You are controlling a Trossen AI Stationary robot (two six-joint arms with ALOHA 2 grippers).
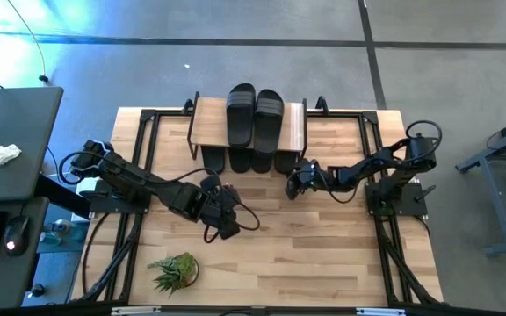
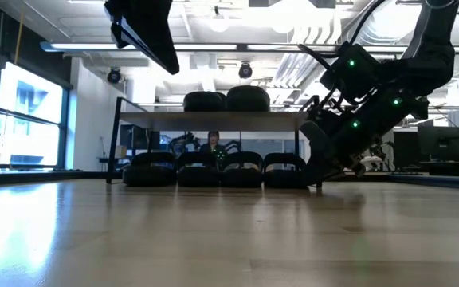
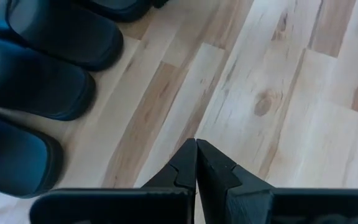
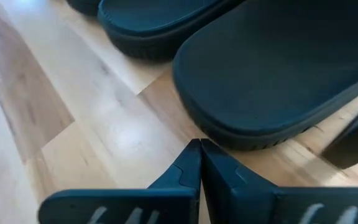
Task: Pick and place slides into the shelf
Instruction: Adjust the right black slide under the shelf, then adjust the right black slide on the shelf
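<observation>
The shelf [image 1: 207, 123] stands at the table's far edge. Two black slides [image 1: 255, 114] lie side by side on its wood top. Several more slides [image 2: 217, 169] stand in a row under it, heel ends toward the near side. My right gripper [image 1: 295, 183] is low, just near-right of that row, with its fingers shut [image 4: 200, 149] at the heel end of the rightmost slide [image 4: 278, 68]. My left gripper [image 1: 229, 228] hangs high above the table's middle [image 2: 166, 60], shut [image 3: 196, 149] and holding nothing. My right gripper's shut fingertips [image 4: 191, 155] stand at the lower rim of the rightmost slide's heel end [image 4: 229, 138], coming in low from the near side. I cannot tell whether they touch it.
A small potted plant [image 1: 174, 270] sits near the table's near-left corner. Black frame rails [image 1: 143, 158] run along the table's left and right sides. Bare wood [image 1: 323, 254] lies between the grippers and the near edge. A grey desk [image 1: 16, 149] stands off the table's left.
</observation>
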